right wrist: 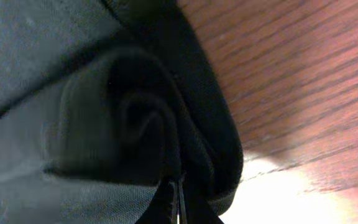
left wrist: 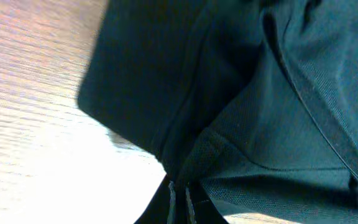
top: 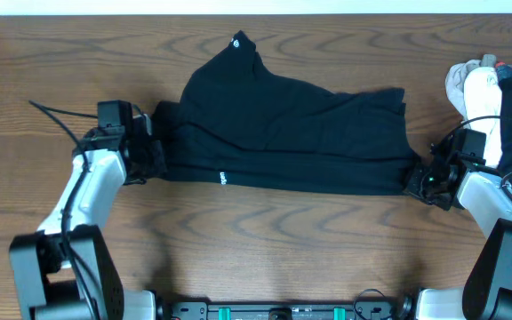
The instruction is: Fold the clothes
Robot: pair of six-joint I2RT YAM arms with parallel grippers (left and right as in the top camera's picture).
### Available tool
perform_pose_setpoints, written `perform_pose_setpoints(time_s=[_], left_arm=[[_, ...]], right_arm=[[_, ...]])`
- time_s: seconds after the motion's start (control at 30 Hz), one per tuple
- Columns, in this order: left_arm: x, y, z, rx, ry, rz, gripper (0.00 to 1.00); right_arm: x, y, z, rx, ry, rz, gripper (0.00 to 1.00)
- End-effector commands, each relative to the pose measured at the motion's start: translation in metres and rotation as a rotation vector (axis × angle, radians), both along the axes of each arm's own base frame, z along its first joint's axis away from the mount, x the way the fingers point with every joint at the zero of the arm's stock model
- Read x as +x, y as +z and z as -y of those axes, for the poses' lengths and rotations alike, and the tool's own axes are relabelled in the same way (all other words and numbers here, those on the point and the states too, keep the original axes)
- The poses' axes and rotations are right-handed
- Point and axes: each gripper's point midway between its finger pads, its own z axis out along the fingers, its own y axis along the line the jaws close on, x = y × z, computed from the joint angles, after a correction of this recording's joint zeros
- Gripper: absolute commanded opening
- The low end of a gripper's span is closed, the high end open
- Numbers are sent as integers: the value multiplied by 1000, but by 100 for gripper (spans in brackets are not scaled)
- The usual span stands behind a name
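The black shirt (top: 283,124) lies partly folded across the middle of the wooden table, with a small white label at its far tip and a tiny white logo near its front edge. My left gripper (top: 152,153) is shut on the shirt's left end; the left wrist view shows black fabric (left wrist: 241,112) pinched between the fingers (left wrist: 180,202). My right gripper (top: 419,180) is shut on the shirt's right front corner. In the right wrist view, bunched folds of the shirt (right wrist: 104,112) run into the closed fingers (right wrist: 178,199).
A pile of other clothes (top: 492,89), white and dark with a bit of red, sits at the right edge of the table (top: 265,240), just behind the right arm. A black cable runs along the left arm.
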Motion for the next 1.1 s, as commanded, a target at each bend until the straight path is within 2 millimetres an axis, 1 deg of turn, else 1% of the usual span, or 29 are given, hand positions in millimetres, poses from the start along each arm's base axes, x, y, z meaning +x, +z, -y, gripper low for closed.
perform_pose_setpoints(time_s=[0.0, 0.03, 0.07, 0.1, 0.13, 0.17, 0.2, 0.3, 0.43, 0.47, 0.57, 0.63, 0.7, 0.73, 0.83, 0.87, 0.9, 0.93, 1.0, 1.07], left_arm=[[6, 12, -11, 28, 29, 34, 6], [6, 12, -11, 28, 26, 34, 6], [6, 12, -11, 28, 26, 34, 7], [5, 13, -11, 28, 26, 33, 16], [5, 13, -11, 28, 26, 32, 36], [4, 14, -11, 27, 27, 30, 49], [4, 15, -11, 27, 27, 29, 52], [3, 22, -10, 27, 27, 27, 54], [3, 36, -7, 10, 20, 47, 52], [3, 39, -3, -11, 13, 56, 47], [2, 45, 14, -85, -22, 67, 28], [0, 45, 21, -102, -47, 63, 22], [-2, 46, 37, -134, -125, 69, 14], [-3, 47, 48, -151, -164, 70, 12], [-7, 47, 69, -143, -266, 68, 11], [-10, 46, 80, -135, -330, 68, 11], [-12, 45, 87, -130, -368, 68, 12], [-16, 43, 98, -124, -427, 65, 12], [-21, 39, 113, -117, -507, 59, 12], [-26, 33, 128, -110, -588, 48, 12]], right_arm=[[-21, -18, 22, -110, -61, -96, 9], [-19, -17, 23, -111, -62, -90, 17], [-17, -15, 23, -112, -62, -85, 21], [-13, -12, 23, -105, -60, -77, 24], [-10, -10, 20, -87, -54, -68, 25], [-5, -6, 14, -53, -35, -51, 27], [1, -1, 7, -13, -4, -27, 31], [19, 14, -17, 131, 46, 44, 38], [27, 32, -37, 258, 76, 75, 39], [27, 35, -41, 279, 83, 77, 39], [26, 42, -55, 354, 130, 92, 35], [25, 44, -61, 383, 148, 96, 29], [23, 45, -66, 391, 180, 96, 28], [20, 41, -62, 363, 162, 71, 27], [10, 28, -35, 238, 12, -26, 36], [12, 28, -34, 236, 15, -15, 38], [16, 30, -37, 253, 40, 8, 38], [23, 38, -47, 305, 123, 72, 39], [35, 56, -66, 410, 274, 200, 41], [42, 79, -84, 518, 395, 324, 41]])
